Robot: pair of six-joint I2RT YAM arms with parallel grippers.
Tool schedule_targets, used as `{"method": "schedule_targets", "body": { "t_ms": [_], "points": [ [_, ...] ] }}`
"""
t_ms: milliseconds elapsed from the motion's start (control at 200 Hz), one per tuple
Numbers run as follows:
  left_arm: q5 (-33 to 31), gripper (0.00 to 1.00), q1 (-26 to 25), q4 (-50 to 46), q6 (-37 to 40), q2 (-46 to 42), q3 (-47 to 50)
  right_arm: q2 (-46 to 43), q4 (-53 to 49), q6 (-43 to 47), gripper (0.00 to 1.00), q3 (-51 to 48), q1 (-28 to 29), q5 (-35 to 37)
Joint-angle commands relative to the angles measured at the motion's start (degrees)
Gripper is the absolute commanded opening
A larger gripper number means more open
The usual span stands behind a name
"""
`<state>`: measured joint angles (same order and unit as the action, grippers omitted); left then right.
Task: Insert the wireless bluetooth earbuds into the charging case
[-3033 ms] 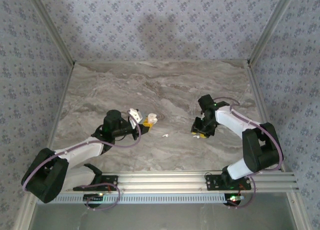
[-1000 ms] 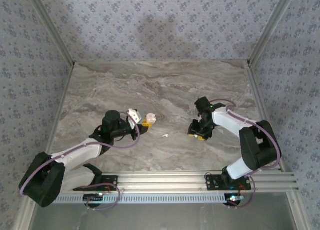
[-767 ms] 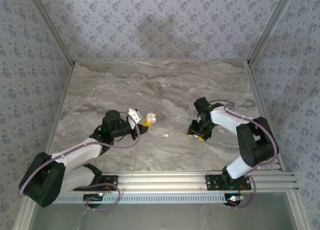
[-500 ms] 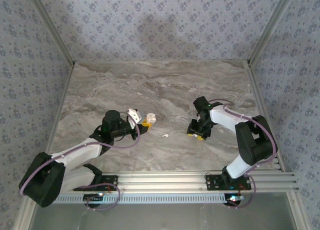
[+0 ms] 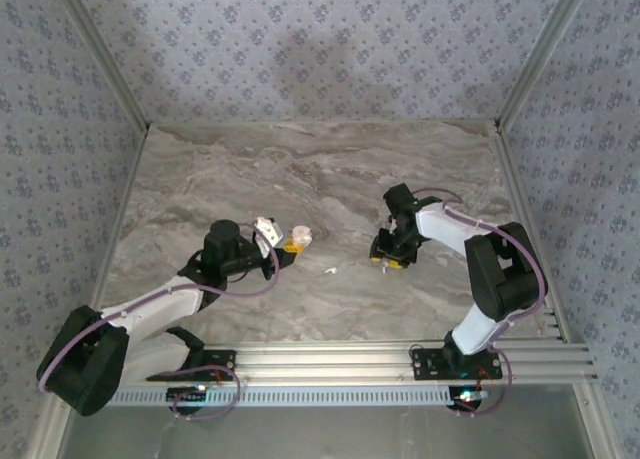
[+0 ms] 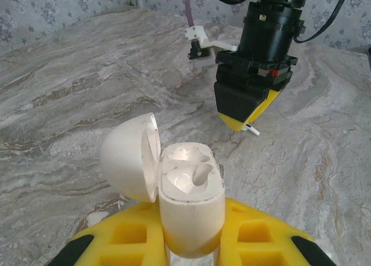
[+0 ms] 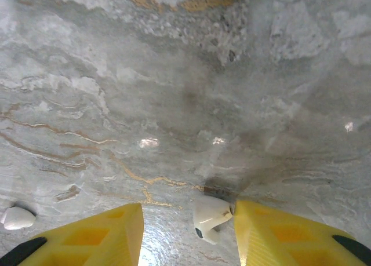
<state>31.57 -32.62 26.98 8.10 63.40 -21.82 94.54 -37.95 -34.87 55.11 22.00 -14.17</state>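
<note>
Honestly, my right gripper (image 7: 188, 211) sits half-open around one earbud (image 7: 210, 217), bottom centre, off to one side of the gap; closing could flick it away; left gripper (image 6: 191, 234) clamps the open case (image 6: 188, 190).

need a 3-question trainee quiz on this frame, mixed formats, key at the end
1. True or false: the charging case clamped in the left gripper has its lid shut.
2. How many earbuds sit in the case's wells? A) none B) one C) two
3. Fill in: one earbud lies between the open fingers of the right gripper; a second earbud lies loose on the ___.

Key: 1 false, the lid is swung open. 2 A, both wells are empty. 3 table.
</note>
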Motion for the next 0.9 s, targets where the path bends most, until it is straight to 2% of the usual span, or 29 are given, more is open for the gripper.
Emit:
{"method": "schedule_targets", "body": {
  "t_ms": [0,240,460,894],
  "points": [
    [-0.4,0.16,0.3,0.0,0.9,-1.3,-1.8,0.0,-5.9,2.4,0.46,3.4,0.2,3.1],
    [0.1,0.16,0.3,0.0,0.9,-1.1,-1.8,-0.6,-15.7,11.2,0.47,8.0,0.9,6.8],
    [0.2,0.16,0.3,0.0,0.7,-1.2,-1.9,5.0,-24.2,23.6,0.45,15.1,4.2,9.2],
    [-0.1,0.16,0.3,-0.7,0.9,-1.4,-2.1,12.6,-23.7,26.3,0.45,18.9,4.9,8.9]
  ]
}}
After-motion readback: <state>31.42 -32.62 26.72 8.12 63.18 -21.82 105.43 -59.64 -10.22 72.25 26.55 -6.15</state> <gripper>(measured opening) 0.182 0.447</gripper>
